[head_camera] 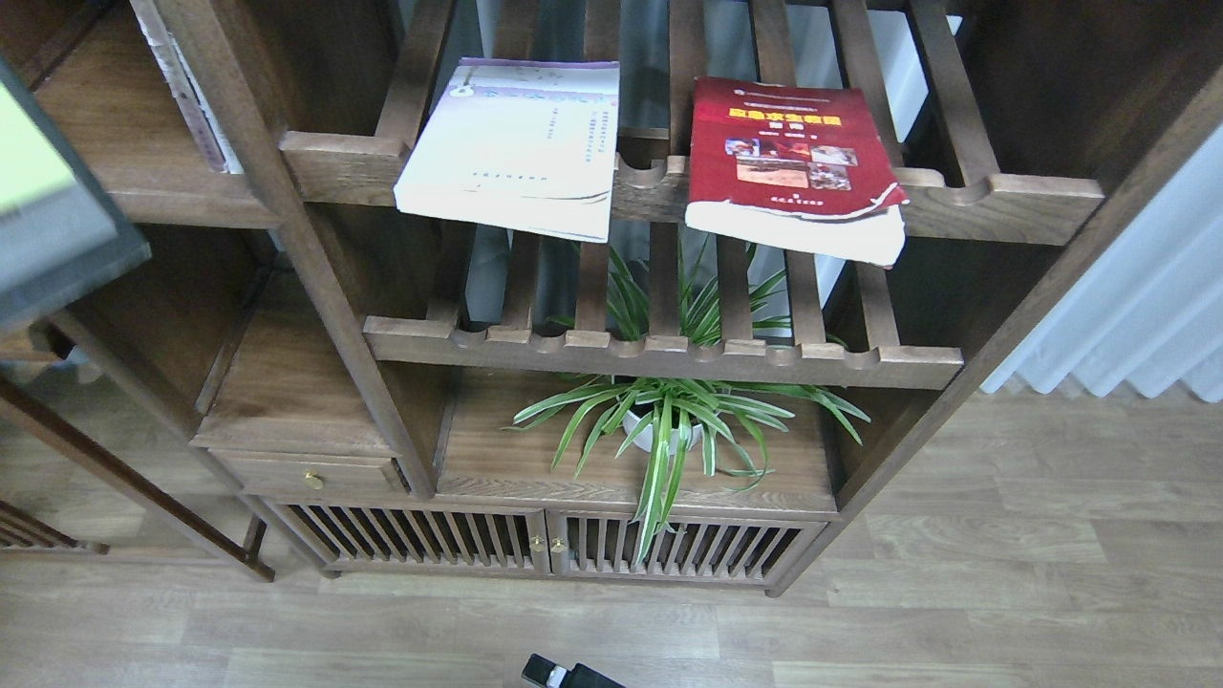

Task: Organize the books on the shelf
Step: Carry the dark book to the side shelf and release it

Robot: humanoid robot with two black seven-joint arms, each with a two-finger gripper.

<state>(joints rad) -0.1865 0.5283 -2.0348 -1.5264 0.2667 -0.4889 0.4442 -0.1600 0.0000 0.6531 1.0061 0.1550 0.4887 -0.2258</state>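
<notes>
The thick dark-grey book with the lime-green panel (pixel 53 205) is blurred at the far left edge, up in front of the solid dark-brown shelf (pixel 182 205). My left gripper is out of view, off the left edge or behind that book. The white book with the purple top band (pixel 516 143) and the red book with the yellow title (pixel 788 158) lie flat on the upper slatted rack (pixel 994 196), overhanging its front rail. Only a tip of my right gripper (pixel 559 675) shows at the bottom edge, far below the shelves.
A second slatted rack (pixel 659 354) sits below the upper one. A potted spider plant (pixel 669 420) stands on the cabinet top under it. A thin pale upright item (pixel 182 86) leans at the shelf's right end. A small drawer (pixel 306 473) is at the lower left, a white curtain (pixel 1137 315) at the right.
</notes>
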